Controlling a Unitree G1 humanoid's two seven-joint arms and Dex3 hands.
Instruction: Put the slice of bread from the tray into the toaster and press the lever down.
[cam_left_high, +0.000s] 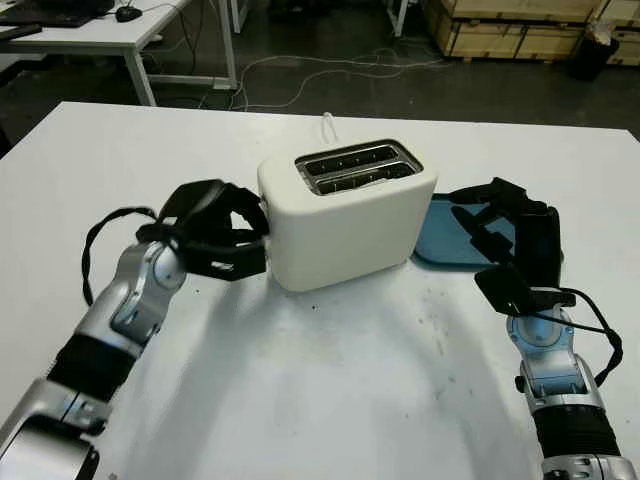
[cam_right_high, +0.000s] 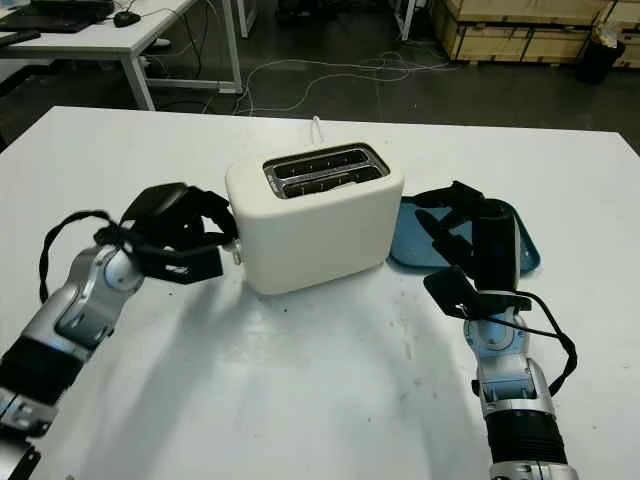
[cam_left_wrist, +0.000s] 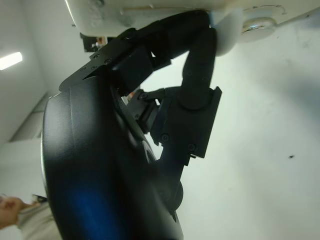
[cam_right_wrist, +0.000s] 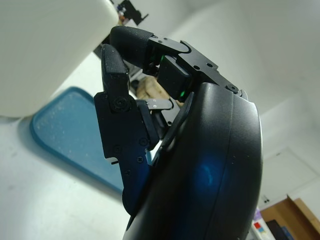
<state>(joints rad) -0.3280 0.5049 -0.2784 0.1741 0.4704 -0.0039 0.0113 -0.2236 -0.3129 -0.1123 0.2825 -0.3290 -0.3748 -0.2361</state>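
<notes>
A cream toaster stands mid-table, its two slots dark, with no bread standing out of them. My left hand is at the toaster's left end, low down. Its curled fingers close on the white lever knob, which sits near the toaster's base. The blue tray lies just right of the toaster with bare bottom showing. My right hand hovers over the tray, fingers curled with nothing visibly in them. A small tan shape behind them is unidentifiable.
The toaster's white cable trails off behind it across the white table. Desks and wooden crates stand on the floor beyond the far edge. Part of a person shows in the left wrist view.
</notes>
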